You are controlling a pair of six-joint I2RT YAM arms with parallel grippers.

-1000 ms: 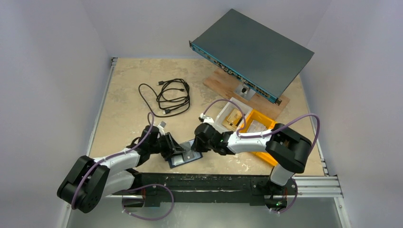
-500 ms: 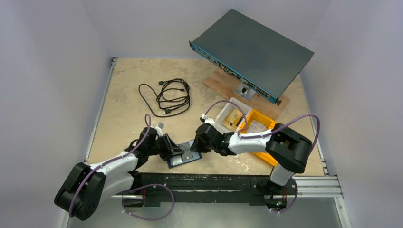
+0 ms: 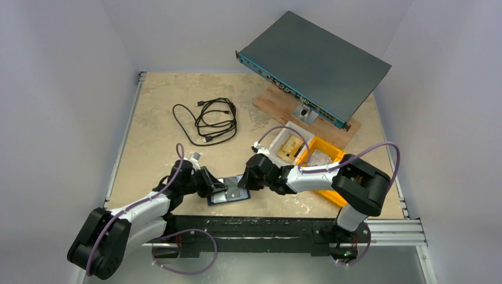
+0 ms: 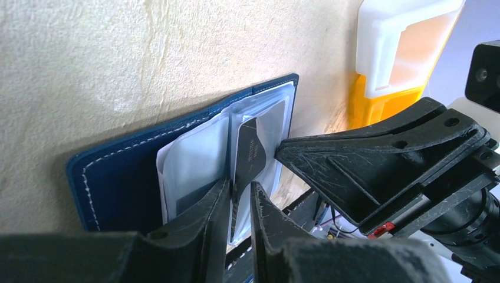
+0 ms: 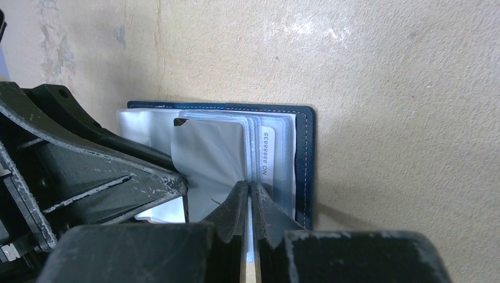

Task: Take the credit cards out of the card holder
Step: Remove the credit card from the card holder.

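The card holder (image 3: 228,194) lies open near the table's front edge, navy outside (image 4: 118,177) with clear sleeves fanned up. A dark credit card (image 4: 252,147) stands up out of a sleeve. My left gripper (image 3: 220,188) (image 4: 240,188) straddles its lower edge, jaws narrowly open with a small gap beside the card. My right gripper (image 3: 244,179) (image 5: 248,188) is shut on the edge of a clear sleeve at the holder's right half (image 5: 303,153). Another card (image 5: 268,150), printed with a number, shows in the sleeves behind. The two grippers' fingertips nearly meet over the holder.
A yellow bin (image 3: 322,157) and a white bin (image 3: 284,142) sit just behind my right arm. A coiled black cable (image 3: 210,121) lies mid-table. A flat grey device (image 3: 314,62) rests tilted on a wooden board (image 3: 296,109) at the back right. The front rail (image 3: 266,225) is close.
My left gripper's jaws have narrowed around the dark card, and the left arm has drawn slightly leftward. The holder has turned a little. The right gripper has stayed shut in place.
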